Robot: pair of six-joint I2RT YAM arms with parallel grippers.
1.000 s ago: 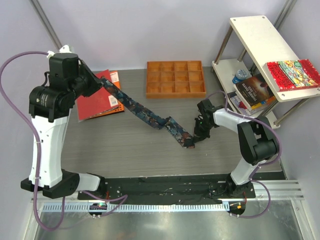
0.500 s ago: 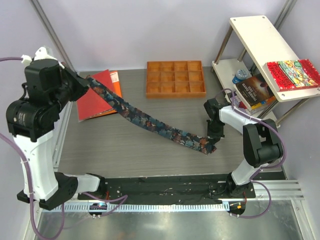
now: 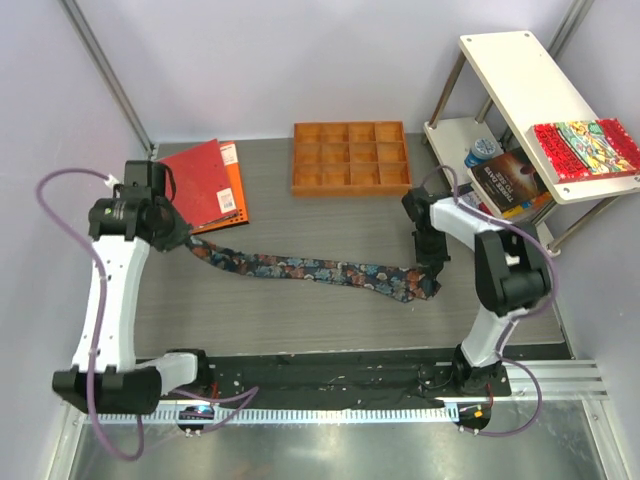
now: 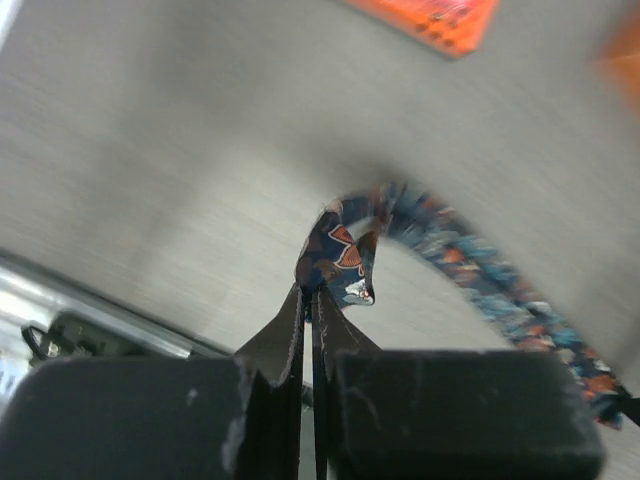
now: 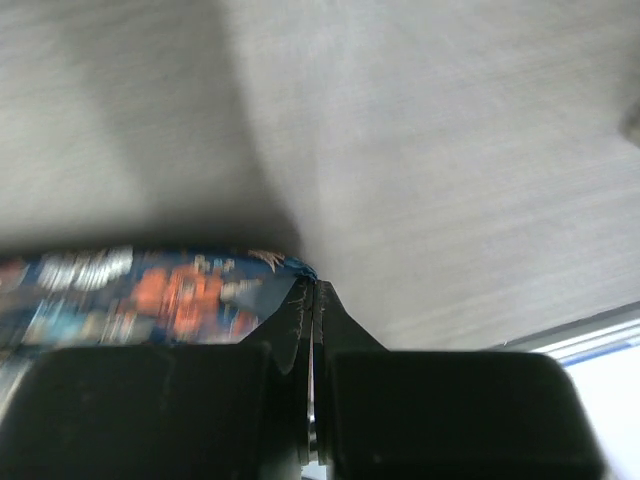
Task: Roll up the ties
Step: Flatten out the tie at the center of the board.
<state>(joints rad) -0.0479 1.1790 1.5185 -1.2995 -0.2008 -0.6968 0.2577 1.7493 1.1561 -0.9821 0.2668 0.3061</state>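
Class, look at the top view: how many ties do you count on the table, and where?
1. The tie stretches across the table, its left end pinched in the left gripper, its right end in the right gripper. No other shows.

Grey table (image 3: 300, 315): tie (image 3: 320, 270), red book (image 3: 200, 185), wooden tray (image 3: 350, 157)

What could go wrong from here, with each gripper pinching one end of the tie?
1. The left gripper pinches only the very tip of the tie; a pull could slip it free.
2. Near the right gripper the tie looks bunched, so a roll started there may come out uneven.
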